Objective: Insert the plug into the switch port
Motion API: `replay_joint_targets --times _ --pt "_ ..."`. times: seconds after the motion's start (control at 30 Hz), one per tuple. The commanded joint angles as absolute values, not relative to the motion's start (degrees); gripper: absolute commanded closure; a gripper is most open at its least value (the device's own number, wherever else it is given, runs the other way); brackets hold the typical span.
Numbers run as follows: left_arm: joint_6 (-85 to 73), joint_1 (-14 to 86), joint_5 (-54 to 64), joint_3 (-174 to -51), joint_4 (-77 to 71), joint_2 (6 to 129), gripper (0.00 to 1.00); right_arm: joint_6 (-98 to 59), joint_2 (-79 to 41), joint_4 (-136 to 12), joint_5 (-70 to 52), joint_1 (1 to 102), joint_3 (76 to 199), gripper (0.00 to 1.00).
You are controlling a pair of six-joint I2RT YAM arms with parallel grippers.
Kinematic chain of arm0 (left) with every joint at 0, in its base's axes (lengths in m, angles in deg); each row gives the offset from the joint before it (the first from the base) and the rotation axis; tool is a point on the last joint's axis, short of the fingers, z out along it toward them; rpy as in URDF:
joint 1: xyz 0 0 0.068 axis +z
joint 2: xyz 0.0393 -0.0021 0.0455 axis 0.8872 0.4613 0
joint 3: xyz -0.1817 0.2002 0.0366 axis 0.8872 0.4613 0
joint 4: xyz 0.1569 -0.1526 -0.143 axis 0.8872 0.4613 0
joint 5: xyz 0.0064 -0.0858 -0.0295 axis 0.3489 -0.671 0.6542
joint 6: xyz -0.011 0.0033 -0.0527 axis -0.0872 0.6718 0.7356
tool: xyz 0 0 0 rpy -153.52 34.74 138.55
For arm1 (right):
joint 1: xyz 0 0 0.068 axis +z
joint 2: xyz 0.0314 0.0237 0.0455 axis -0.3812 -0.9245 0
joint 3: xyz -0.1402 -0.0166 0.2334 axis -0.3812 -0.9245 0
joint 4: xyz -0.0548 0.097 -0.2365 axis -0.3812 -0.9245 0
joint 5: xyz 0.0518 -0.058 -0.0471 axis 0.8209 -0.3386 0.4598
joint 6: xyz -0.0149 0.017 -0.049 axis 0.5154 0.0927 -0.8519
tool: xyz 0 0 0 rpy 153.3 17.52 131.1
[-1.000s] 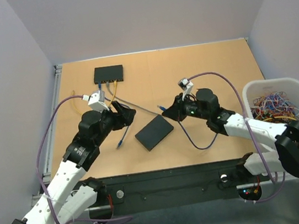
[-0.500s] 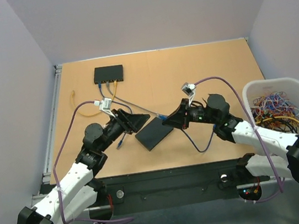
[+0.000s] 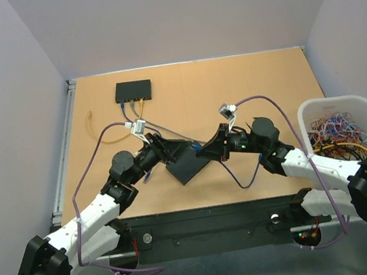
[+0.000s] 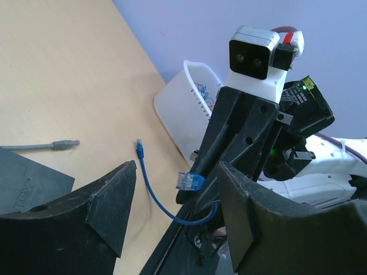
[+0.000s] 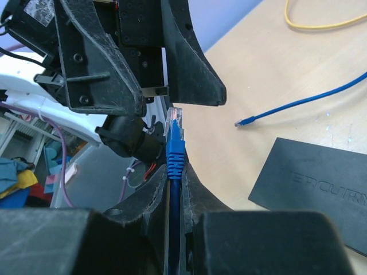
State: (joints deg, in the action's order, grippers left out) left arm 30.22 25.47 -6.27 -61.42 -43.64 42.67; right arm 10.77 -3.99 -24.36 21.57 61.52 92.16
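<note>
- Top external view: the left end effector (image 3: 171,150) and the right end effector (image 3: 204,149) face each other with their tips close together, above the far corner of the black switch (image 3: 187,166), which lies flat on the tabletop (image 3: 251,87).
- The blue plug (image 3: 198,147) shows at the tip of the right end effector, raised off the tabletop. Its blue cable (image 3: 243,180) loops down beneath the right arm.
- A second switch (image 3: 132,90) at the far side has several cables plugged in. A white basket (image 3: 339,98) of wires stands at the right edge.
- Left wrist view: the left end effector is released. Its fingers (image 4: 109,200) stand apart with nothing between them. Beyond the gap, the right end effector holds the plug pointing towards this camera.
- A grey cable end (image 4: 64,144) lies on the tabletop near the switch corner.
- Right wrist view: the right end effector is clenched on the plug. It grips the blue boot, and the clear connector tip projects towards the left end effector just ahead.
- The plug sits in no port. The switch lies at lower right.
- A yellow cable (image 5: 321,24) and a loose blue lead (image 5: 246,121) rest on the tabletop.
</note>
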Motion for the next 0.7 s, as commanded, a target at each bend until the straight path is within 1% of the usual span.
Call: replay_joint_targets --times 0.0,0.07,0.17,0.4,0.67 --pt "29.43 24.56 -5.27 -61.5 -49.01 42.83 0.34 11.65 -4.46 -19.12 22.46 62.31 92.44 1.0" --pt "29.43 24.38 -5.18 -61.59 -49.37 43.19 0.36 11.66 -4.81 -18.68 22.28 62.4 92.27 1.0" --pt "29.34 23.77 -5.01 -61.33 -50.07 43.63 0.44 12.0 -5.25 -17.89 21.93 62.66 92.18 1.0" --pt "29.43 22.71 -4.83 -60.63 -51.21 43.1 0.54 12.71 -5.95 -16.66 20.97 62.75 92.27 1.0" --pt "29.6 22.1 -5.01 -59.92 -51.83 42.75 0.55 13.15 -6.92 -14.9 20.0 62.84 92.09 1.0"
